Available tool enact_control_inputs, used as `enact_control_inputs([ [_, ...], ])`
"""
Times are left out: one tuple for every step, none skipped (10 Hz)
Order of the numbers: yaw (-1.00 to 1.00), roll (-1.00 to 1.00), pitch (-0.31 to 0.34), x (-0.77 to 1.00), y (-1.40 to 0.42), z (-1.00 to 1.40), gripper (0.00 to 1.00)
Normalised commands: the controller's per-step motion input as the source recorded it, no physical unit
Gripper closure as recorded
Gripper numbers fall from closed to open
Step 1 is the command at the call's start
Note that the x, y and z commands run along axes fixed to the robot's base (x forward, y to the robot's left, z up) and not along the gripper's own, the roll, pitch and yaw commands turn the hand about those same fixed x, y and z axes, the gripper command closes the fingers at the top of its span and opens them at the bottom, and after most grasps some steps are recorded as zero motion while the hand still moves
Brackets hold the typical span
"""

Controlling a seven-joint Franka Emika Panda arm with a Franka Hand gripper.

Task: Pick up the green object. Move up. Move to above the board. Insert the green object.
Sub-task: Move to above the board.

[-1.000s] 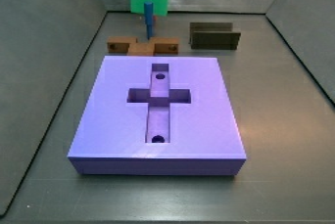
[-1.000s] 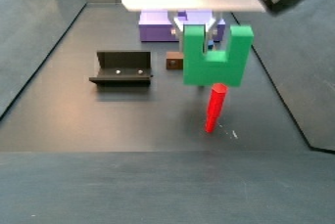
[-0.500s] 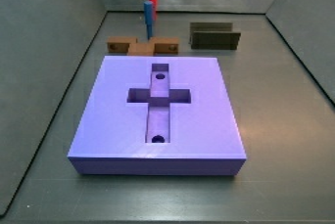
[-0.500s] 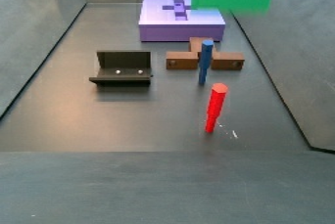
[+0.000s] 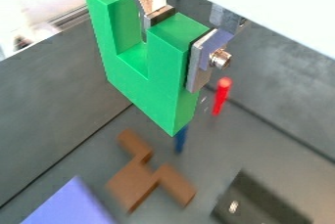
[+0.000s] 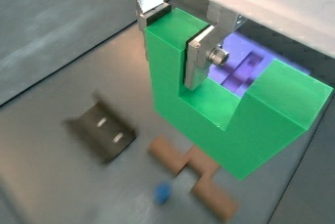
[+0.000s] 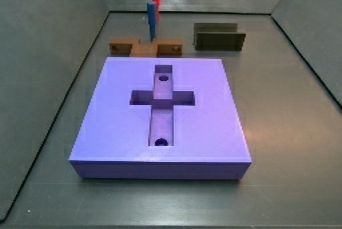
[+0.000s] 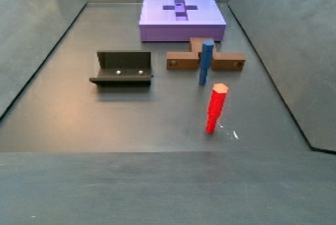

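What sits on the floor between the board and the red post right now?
In a side view, the brown T-shaped block and the blue post lie between the board and the red post. The gripper, holding the green object, shows only in the wrist views.

A lab test rig: a grey walled bin holds the board (image 7: 163,113), with coloured test blocks and the fixture (image 8: 124,69) beyond it; the gripper (image 5: 177,34) hangs above them.

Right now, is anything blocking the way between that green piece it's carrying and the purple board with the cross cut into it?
Nothing visible does. The gripper holds the green object high above the floor, out of both side views. The board has its cross-shaped recess open; the brown block and blue post stand low on the floor beside it.
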Motion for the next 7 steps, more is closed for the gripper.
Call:
enact_control_inputs([
  [0.03, 0.02, 0.019, 0.00, -1.40, 0.14, 1.00],
  [0.02, 0.00, 0.027, 0.01, -1.40, 0.15, 1.00],
  [0.01, 0.00, 0.056, 0.02, -1.40, 0.16, 1.00],
  [0.02, 0.00, 0.072, 0.03, -1.40, 0.16, 1.00],
  [0.01, 0.00, 0.120, 0.10, -1.40, 0.17, 1.00],
  [0.01, 0.01, 0.139, 0.09, -0.90, 0.12, 1.00],
  [0.00, 0.01, 0.149, 0.09, -0.30, 0.05, 1.00],
])
